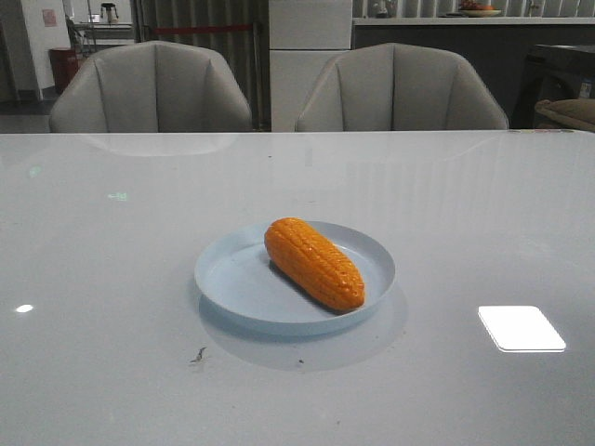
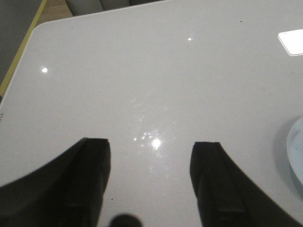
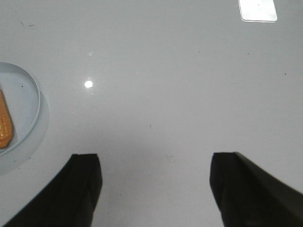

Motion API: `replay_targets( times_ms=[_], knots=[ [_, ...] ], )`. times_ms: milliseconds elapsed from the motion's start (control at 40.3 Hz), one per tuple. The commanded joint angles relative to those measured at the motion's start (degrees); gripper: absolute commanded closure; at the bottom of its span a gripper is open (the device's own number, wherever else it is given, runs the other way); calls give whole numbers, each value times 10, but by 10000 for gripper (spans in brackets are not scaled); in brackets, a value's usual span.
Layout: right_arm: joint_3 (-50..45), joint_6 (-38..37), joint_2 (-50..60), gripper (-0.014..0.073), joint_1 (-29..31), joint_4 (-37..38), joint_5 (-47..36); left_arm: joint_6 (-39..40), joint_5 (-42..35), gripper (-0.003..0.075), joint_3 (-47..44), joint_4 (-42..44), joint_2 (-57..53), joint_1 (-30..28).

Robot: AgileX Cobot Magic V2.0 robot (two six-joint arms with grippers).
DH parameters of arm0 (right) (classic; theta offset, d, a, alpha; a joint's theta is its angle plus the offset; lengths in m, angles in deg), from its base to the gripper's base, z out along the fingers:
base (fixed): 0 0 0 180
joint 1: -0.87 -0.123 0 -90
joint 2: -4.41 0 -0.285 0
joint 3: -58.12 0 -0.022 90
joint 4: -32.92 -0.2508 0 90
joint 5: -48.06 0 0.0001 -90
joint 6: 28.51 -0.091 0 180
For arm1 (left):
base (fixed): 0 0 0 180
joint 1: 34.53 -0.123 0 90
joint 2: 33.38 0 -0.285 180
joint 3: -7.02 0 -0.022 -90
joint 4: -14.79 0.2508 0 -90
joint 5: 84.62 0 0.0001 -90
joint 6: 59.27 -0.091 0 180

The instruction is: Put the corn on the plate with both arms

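Note:
The orange-yellow corn (image 1: 313,262) lies slantwise on the pale-blue plate (image 1: 232,279) at the middle of the white table. Neither arm shows in the front view. My left gripper (image 2: 150,147) is open and empty over bare table, with the plate's rim (image 2: 294,156) at the edge of its view. My right gripper (image 3: 156,163) is open and empty over bare table; the plate (image 3: 23,101) and one end of the corn (image 3: 4,125) show at the edge of its view.
Two grey chairs (image 1: 153,88) (image 1: 400,88) stand behind the table's far edge. A bright window reflection (image 1: 521,328) lies on the tabletop right of the plate. The table's corner and a yellow floor line (image 2: 21,47) show in the left wrist view.

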Motion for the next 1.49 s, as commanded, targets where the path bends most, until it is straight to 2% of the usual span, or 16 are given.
replay_targets(
  times_ms=[0,124,248,347,372,422,695,968,1042,1117,1166,1291,1365,1464],
  knots=[
    [15,2,3,12,3,0,-40,7,-44,283,19,-11,-3,4],
    [15,2,3,12,3,0,-40,7,-47,316,19,-34,-3,4],
    [15,2,3,12,3,0,-40,7,-48,465,19,-34,-3,4],
    [15,2,3,12,3,0,-40,7,-48,622,19,-35,-3,4],
    [15,2,3,12,3,0,-40,7,-48,636,19,-36,-3,4],
    [15,2,3,12,3,0,-40,7,-48,618,19,-36,-3,4],
    [15,2,3,12,3,0,-40,7,-48,622,19,-16,3,4],
    [15,2,3,12,3,0,-40,5,-46,622,18,-32,-9,3],
    [15,2,3,12,3,0,-40,-53,-43,622,16,-68,-27,-13],
    [15,2,3,12,3,0,-40,-173,-44,622,9,-136,-58,-49],
    [15,2,3,12,3,0,-40,-220,-48,622,-1,-182,-82,-82],
    [15,2,3,12,3,0,-40,-297,-108,622,-50,-267,-143,-162],
    [15,2,3,12,3,0,-40,-330,-185,622,-97,-306,-181,-198],
    [15,2,3,12,3,0,-40,-335,-323,622,-183,-312,-238,-224]
  ],
)
